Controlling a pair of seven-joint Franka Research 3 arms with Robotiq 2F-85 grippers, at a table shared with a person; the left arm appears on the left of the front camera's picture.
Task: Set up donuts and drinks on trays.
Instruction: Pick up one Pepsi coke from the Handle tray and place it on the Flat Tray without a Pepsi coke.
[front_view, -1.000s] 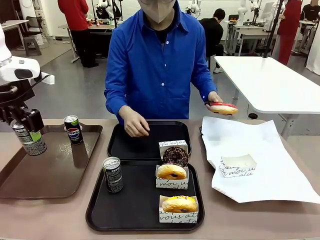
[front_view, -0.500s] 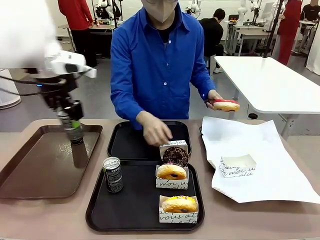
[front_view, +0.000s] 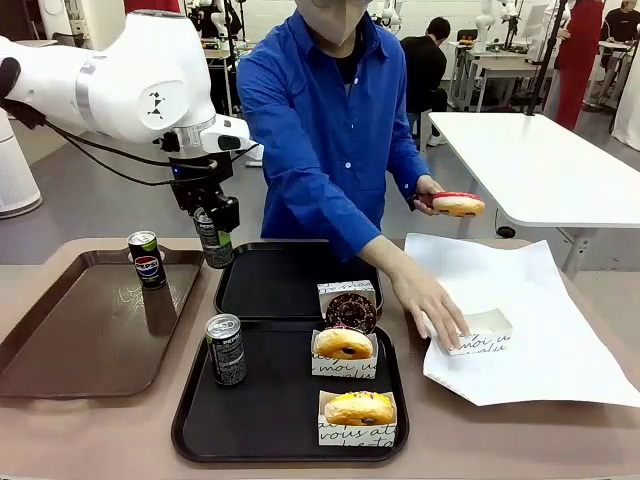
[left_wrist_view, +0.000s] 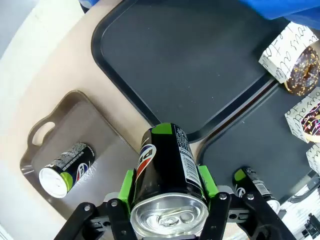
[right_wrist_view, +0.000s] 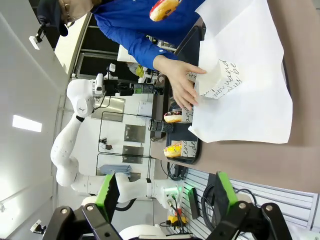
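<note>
Hanging above the far tray's (front_view: 270, 285) ten-o'clock corner, a can (front_view: 215, 240) sits clamped in the left gripper (front_view: 216, 232). Another can (front_view: 226, 349) stands on the near tray (front_view: 270, 410) with two donuts (front_view: 343, 343); a third stands on the brown tray (front_view: 80, 350). The right gripper (right_wrist_view: 164, 194) is spread, empty. The person's hand (front_view: 435, 305) touches a sleeve (front_view: 478, 331) at three o'clock.

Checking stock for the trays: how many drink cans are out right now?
3: one Pepsi can standing on the brown tray, one can on the near black tray, one can held in the left gripper.
</note>
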